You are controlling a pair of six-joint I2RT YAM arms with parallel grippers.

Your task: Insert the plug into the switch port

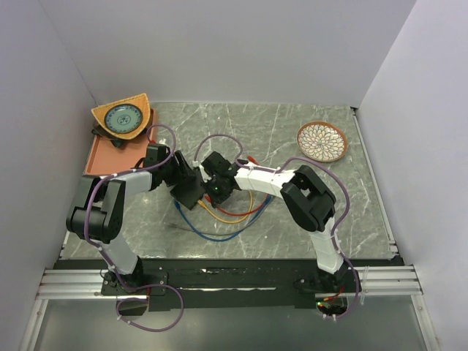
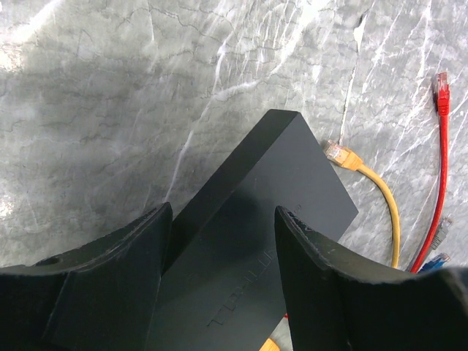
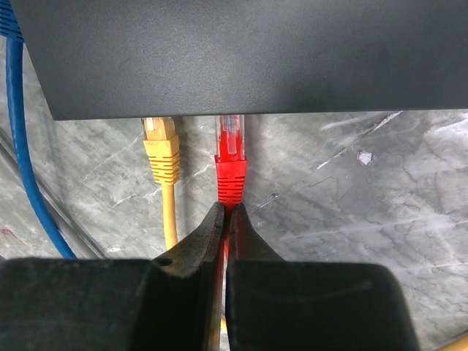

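right wrist: right pincer [image 3: 227, 208] pinching red plug [image 3: 231, 159] at box [image 3: 241, 58] | left wrist: left pincer [image 2: 223, 212] wide astride box, grip unclear

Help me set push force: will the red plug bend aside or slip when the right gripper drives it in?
It probably stays straight: the right gripper pinches just behind the plug, at its ribbed boot, leaving little free length. Slipping back seems possible, since only the narrow fingertips hold it.
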